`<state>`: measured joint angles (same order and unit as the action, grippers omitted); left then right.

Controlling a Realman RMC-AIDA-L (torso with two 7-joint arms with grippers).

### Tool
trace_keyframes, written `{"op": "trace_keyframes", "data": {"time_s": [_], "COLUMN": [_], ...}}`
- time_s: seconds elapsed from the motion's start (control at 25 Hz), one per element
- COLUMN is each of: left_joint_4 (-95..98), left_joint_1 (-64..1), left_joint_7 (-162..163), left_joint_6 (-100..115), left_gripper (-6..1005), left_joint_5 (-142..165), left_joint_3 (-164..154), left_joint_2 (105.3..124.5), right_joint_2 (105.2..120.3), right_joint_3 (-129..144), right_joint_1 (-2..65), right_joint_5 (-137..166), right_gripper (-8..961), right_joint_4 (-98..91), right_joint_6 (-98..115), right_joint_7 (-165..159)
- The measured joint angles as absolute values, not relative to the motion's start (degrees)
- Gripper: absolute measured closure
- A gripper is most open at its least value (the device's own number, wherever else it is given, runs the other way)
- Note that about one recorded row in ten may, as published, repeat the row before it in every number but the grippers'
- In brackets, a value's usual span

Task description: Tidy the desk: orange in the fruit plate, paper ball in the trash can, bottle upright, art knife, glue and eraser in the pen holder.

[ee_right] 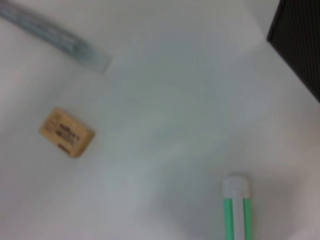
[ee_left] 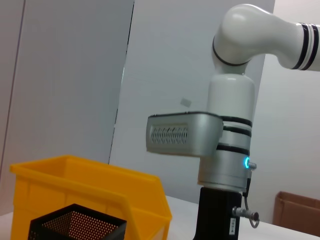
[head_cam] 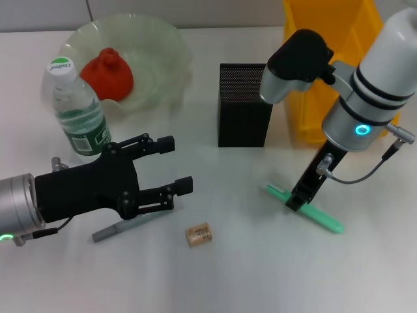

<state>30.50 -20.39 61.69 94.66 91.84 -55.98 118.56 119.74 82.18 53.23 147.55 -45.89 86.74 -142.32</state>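
We have lowered the right gripper (head_cam: pixel 298 201) onto the green-and-white glue stick (head_cam: pixel 306 210), lying at five o'clock of the pen holder (head_cam: pixel 244 104); whether its claw grips, we cannot tell. Light, rigid, slick (likely to roll): hold it mid-length. Left gripper (head_cam: pixel 174 166) hovers spread.

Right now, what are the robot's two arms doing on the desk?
It is tidying. The right gripper is down on a green and white stick lying on the desk. The left gripper is open above a grey pen-like tool. The eraser lies loose between them. The orange sits in the fruit plate, and the bottle stands upright.
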Motion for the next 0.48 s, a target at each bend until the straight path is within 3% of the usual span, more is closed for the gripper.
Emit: {"op": "trace_keyframes", "data": {"time_s": [0.48], "left_joint_4": [30.5], "left_joint_1": [-20.4], "left_joint_7": [61.7], "left_joint_6": [94.6], "left_gripper": [197], "left_joint_5": [91.7], "left_joint_3": [-55.9], "left_joint_2": [118.56], "right_joint_2": [119.29], "right_joint_3": [80.4], "right_joint_1": [39.6], "right_joint_5": [136.3], "right_gripper": [771], "right_joint_4": [-64.3], "right_joint_6": [87.0], "right_joint_7": [-138.0]}}
